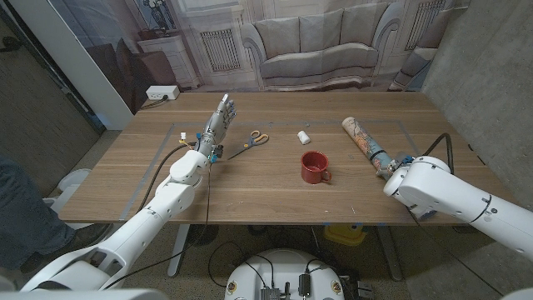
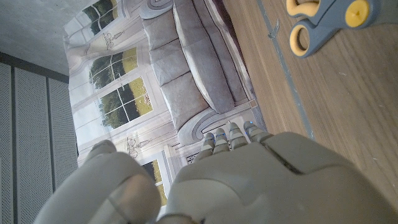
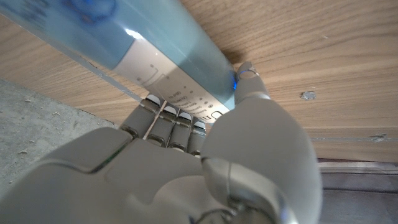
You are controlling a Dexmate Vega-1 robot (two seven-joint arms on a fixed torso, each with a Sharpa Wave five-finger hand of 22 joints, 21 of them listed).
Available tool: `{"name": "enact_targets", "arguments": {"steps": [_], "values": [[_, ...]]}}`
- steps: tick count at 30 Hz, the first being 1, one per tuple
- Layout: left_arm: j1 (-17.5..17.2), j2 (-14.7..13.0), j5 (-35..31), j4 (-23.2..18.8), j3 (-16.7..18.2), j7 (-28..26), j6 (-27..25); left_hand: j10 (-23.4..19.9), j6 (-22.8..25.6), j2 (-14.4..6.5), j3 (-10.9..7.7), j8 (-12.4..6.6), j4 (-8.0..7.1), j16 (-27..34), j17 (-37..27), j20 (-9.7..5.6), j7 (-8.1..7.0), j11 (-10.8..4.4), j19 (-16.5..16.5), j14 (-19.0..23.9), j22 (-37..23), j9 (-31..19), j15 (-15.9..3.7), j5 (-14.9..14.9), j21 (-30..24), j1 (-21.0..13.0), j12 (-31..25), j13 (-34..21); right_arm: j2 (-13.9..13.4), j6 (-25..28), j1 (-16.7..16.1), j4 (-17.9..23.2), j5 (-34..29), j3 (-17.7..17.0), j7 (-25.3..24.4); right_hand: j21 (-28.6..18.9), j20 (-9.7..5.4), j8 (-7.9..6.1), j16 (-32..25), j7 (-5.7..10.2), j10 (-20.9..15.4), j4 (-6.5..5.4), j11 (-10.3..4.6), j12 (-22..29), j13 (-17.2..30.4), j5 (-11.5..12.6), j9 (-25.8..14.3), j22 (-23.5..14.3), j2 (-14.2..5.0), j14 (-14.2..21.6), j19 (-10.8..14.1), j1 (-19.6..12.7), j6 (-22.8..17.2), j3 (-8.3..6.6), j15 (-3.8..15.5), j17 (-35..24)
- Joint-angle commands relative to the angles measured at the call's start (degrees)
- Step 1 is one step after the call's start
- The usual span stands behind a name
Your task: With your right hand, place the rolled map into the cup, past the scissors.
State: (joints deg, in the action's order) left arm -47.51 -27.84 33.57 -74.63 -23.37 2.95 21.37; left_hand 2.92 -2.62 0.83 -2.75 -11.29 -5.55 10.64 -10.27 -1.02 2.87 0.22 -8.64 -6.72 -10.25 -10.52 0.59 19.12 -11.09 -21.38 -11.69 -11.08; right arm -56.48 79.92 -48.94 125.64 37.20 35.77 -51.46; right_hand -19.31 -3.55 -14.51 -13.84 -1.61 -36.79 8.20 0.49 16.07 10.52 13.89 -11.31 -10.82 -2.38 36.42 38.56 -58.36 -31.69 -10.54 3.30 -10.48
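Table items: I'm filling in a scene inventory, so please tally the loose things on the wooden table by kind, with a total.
Rolled map: 1
Red cup: 1
Scissors: 1
Small white cylinder: 1
Total: 4

Right hand [image 3: 205,168] with fingers curled against pale blue rolled map [image 3: 155,43], wooden table [image 3: 323,74] behind

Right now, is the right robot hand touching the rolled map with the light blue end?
Touching. The right wrist view shows the right robot hand with its fingers and thumb closed against the rolled map.
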Motion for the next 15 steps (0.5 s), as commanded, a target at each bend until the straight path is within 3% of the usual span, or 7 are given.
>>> {"name": "enact_targets", "arguments": {"steps": [1, 15], "values": [[-0.16, -0.37, 0.14, -0.45, 0.1, 0.06, -0.19, 0.01, 0.34, -0.42, 0.45, -0.15, -0.04, 0.13, -0.23, 0.48, -0.09, -0.12, 0.02, -0.11, -0.19, -0.31, 0.06, -0.08, -0.44, -0.17, -0.25, -0.06, -0.42, 0.06, 2.14, -1.23, 8.18, 2.12, -8.89, -1.08, -4.14, -0.59, -0.43, 1.28, -2.29, -0.4, -0.28, 0.65, 0.11, -0.57, -0.38, -0.38, -0.76, 2.46, 2.13, -0.84, -3.44, -0.16, 3.26, -0.11], [0.39, -0.13, 0.25, 0.26, -0.03, 0.8, 0.13, -0.01, 0.37, -0.51, 0.6, -0.16, -0.04, 0.14, -0.23, 0.53, -0.18, -0.36, -0.02, -0.09, -0.2, -0.31, 0.01, -0.09, -0.44, -0.22, -0.25, -0.06, 0.55, 0.06, 0.14, -0.53, 8.58, -0.08, -11.7, -2.67, -5.24, -1.32, -0.76, 2.19, -7.08, -0.64, -0.79, 1.24, 0.02, -1.68, -0.43, -0.68, -1.98, 7.61, 5.52, -1.91, -8.12, -0.42, 4.78, -0.11]]}}
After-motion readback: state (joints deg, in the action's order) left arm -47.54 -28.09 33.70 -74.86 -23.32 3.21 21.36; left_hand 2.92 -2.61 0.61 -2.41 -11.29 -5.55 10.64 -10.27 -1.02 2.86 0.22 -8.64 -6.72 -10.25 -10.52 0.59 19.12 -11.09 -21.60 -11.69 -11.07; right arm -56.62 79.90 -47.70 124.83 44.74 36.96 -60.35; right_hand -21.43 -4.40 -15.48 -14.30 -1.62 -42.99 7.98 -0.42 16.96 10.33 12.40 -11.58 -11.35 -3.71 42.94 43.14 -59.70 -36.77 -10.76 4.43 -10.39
